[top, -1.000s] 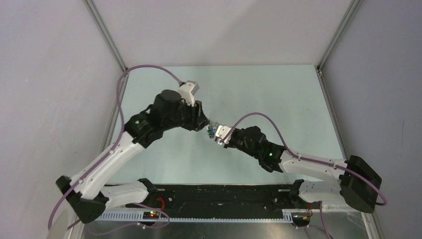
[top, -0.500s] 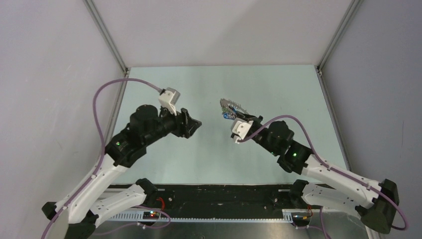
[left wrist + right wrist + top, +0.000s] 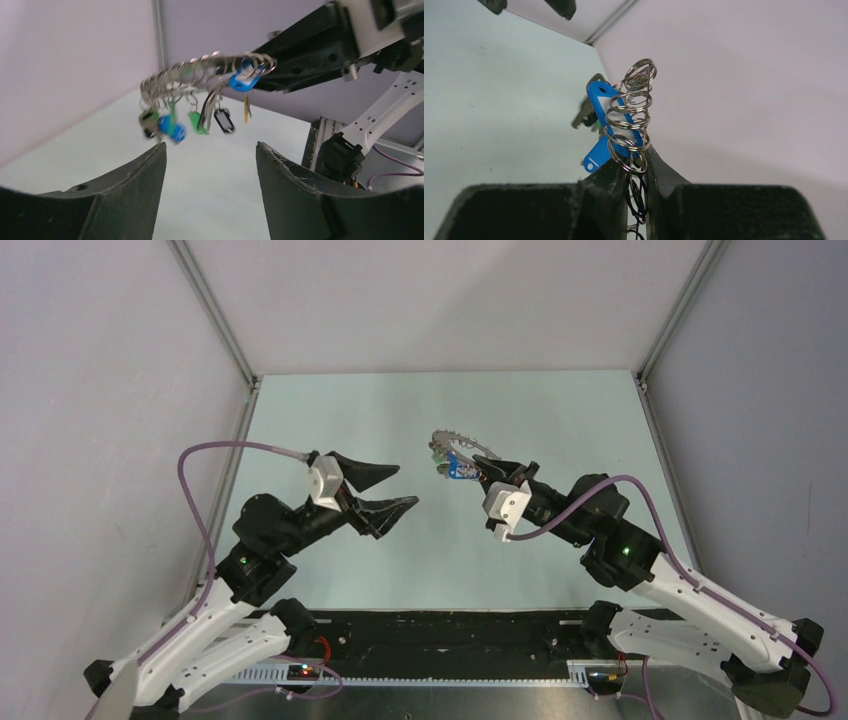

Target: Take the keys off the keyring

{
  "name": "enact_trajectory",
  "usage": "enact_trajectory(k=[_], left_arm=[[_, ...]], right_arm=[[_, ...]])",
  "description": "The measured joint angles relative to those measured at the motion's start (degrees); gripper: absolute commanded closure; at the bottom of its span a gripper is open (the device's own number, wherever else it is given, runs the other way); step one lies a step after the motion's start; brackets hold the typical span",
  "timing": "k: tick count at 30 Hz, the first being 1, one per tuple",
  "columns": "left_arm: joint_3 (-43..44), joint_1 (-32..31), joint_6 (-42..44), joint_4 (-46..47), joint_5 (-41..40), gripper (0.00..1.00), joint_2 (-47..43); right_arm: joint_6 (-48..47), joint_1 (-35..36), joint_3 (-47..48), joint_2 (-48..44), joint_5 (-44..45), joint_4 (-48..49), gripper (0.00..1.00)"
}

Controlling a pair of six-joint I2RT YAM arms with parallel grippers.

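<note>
Grey metal wire, bent into a large thin keyring (image 3: 465, 446), is pinched at one end between the closed fingers of the right gripper (image 3: 477, 472), which holds it up off the pale green tabletop (image 3: 560, 410). From above, the keyring juts out beyond that gripper as a toothed arc. The small silver keys with coloured plastic heads (image 3: 453, 471) show only as a blue and green clump under it. The left gripper (image 3: 405, 486) stands to the left of the keyring, well apart from it, its jaws spread wide and holding nothing.

The left wrist camera shows what the top one cannot. A row of small silver split rings (image 3: 200, 65) is threaded along the keyring, and the keys dangle below it one by one. There is a blue head right at the clamped end, then yellow, black, green, another blue and a dark one further out, somewhat blurred. Its own two black fingers frame the view below the keyring, touching nothing.

The right wrist camera looks along the keyring from the clamped end. There the split rings stack into a coil rising from between the shut fingers, with a blue key head just beside it. Most other keys are hidden behind the coil.
</note>
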Motion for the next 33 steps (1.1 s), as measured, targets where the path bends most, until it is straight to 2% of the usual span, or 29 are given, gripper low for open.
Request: enact_trajectory(k=[3,6,12,18,27,33], left_arm=[[0.0,-1.2,3.0,3.5,1.9,0.32,0.5],[0.0,-2.3,5.1,5.7,3.1,0.38,1.7],[0.7,-2.9,7.9,7.1,3.1,0.41,5.9],[2.5,-3.0,8.4,7.1,3.1,0.44,10.7],[4.3,-3.1,8.3,7.1,3.0,0.60,13.8],[4.5,-3.1,8.3,7.2,3.3,0.65,14.6]], right_arm=[[-0.2,0.1,0.2,0.3,-0.2,-0.7,1.00],[-0.5,0.2,0.3,1.0,-0.2,-0.9,1.00],[-1.0,0.3,0.4,1.6,-0.3,-0.9,1.00],[-1.4,0.4,0.4,1.6,-0.6,-0.8,1.00],[-1.5,0.3,0.5,1.6,-1.2,-0.8,1.00],[-1.5,0.3,0.5,1.8,-1.3,-0.7,1.00]])
